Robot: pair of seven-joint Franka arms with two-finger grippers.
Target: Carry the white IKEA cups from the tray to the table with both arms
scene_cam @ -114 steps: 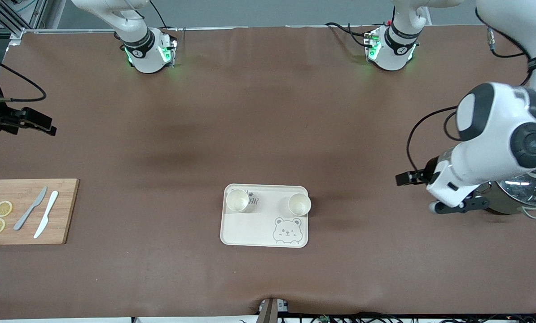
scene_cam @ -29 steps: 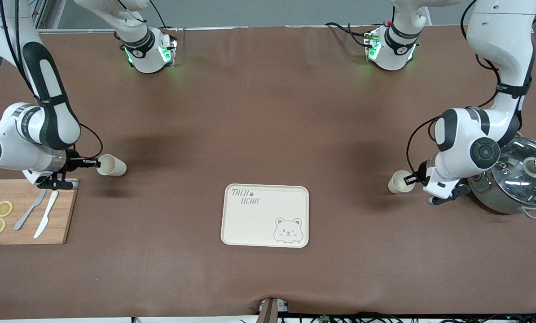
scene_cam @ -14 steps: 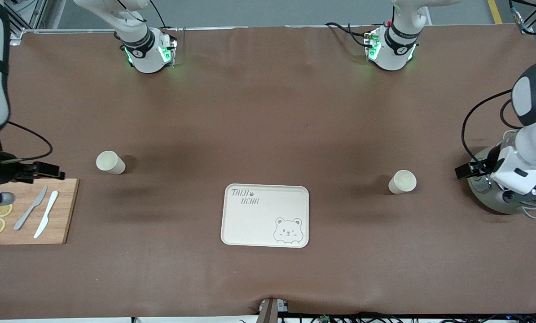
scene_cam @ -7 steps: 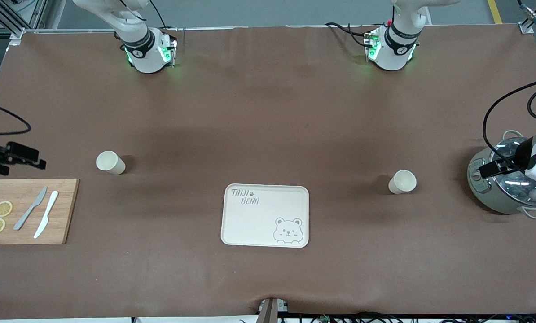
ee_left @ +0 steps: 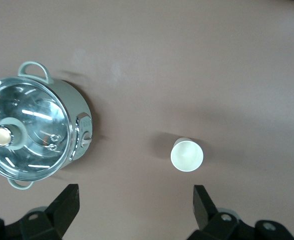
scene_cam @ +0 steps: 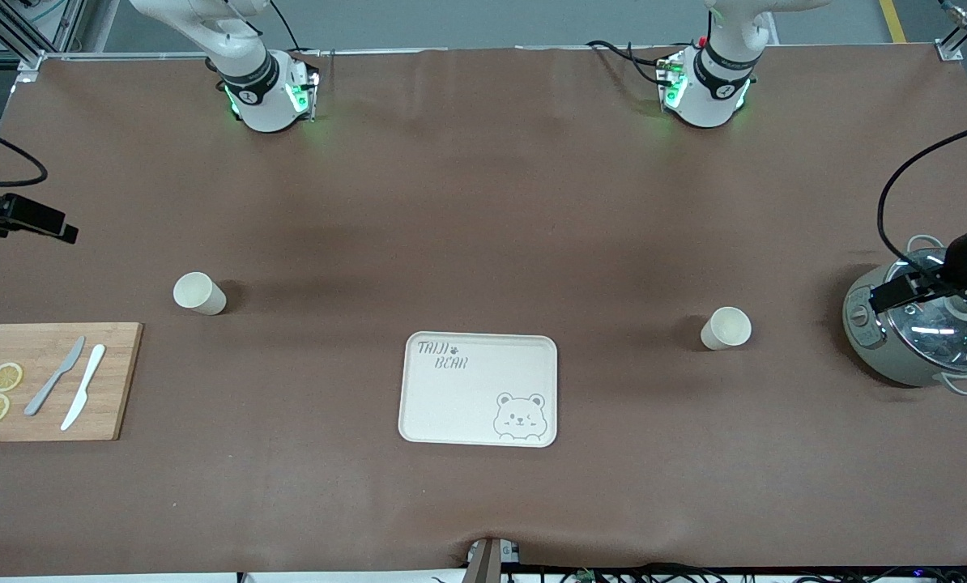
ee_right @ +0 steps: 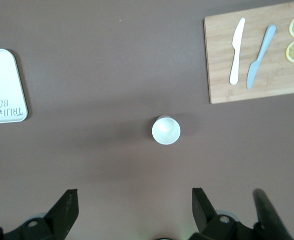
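Two white IKEA cups stand upright on the brown table, both off the tray. One cup (scene_cam: 199, 293) (ee_right: 166, 130) is toward the right arm's end, the other cup (scene_cam: 726, 328) (ee_left: 187, 155) toward the left arm's end, beside the pot. My left gripper (scene_cam: 896, 294) (ee_left: 135, 207) hangs open and empty over the pot's rim, apart from its cup. Up over the table's edge at the right arm's end, my right gripper (scene_cam: 40, 223) (ee_right: 135, 210) is also open and holds nothing.
A cream bear-printed tray (scene_cam: 478, 389) (ee_right: 4, 87) lies bare mid-table, nearer the front camera than both cups. A glass-lidded pot (scene_cam: 917, 336) (ee_left: 31, 130) sits at the left arm's end. A wooden board (scene_cam: 46, 380) (ee_right: 257, 55) bears two knives and lemon slices.
Both arms have pulled back from the cups toward their ends of the table and risen. The cups and tray have not moved in the last second.
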